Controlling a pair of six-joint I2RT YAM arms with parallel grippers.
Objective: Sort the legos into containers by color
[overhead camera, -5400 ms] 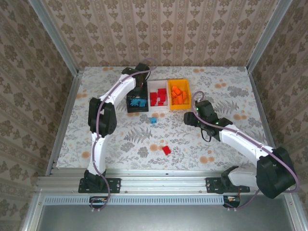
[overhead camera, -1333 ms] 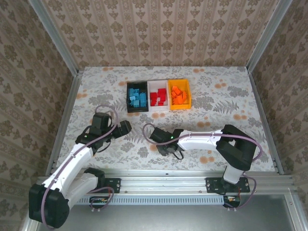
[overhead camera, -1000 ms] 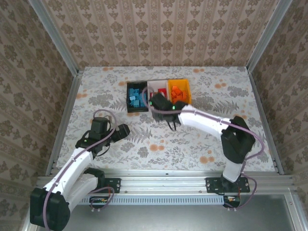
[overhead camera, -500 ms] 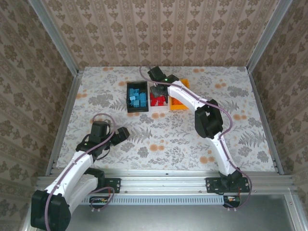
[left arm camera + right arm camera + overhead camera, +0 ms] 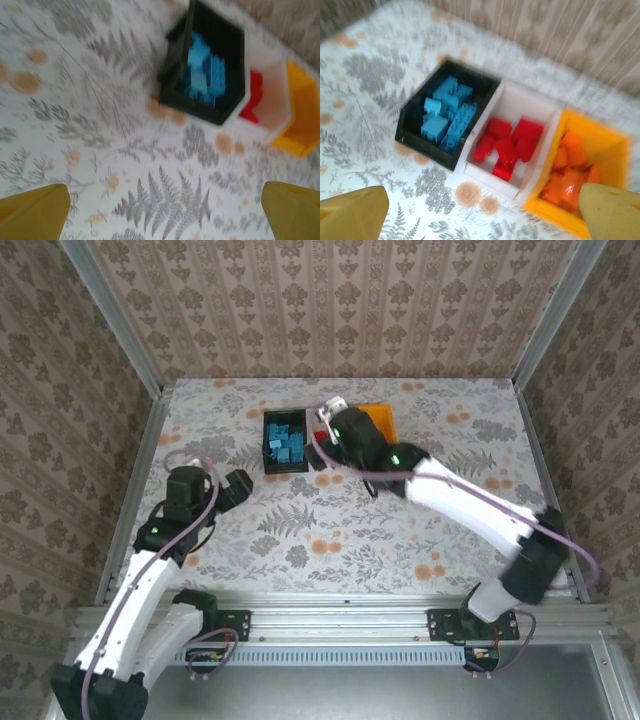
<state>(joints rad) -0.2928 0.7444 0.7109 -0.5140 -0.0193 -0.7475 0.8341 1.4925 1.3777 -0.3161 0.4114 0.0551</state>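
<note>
Both spread wide and empty, the left pincer [image 5: 163,212] hangs over the floral table [image 5: 75,125], the right pincer [image 5: 481,212] above joined black, white and orange-yellow plastic bins [image 5: 487,176] of colour-sorted small plastic bricks [image 5: 507,145].

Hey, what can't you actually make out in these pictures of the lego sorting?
Top view: the right arm covers the white bin and part of the orange bin.
Left wrist view: blur smears the blue bricks; no count possible.
Right wrist view: a finger hides the orange bin's near corner.
</note>
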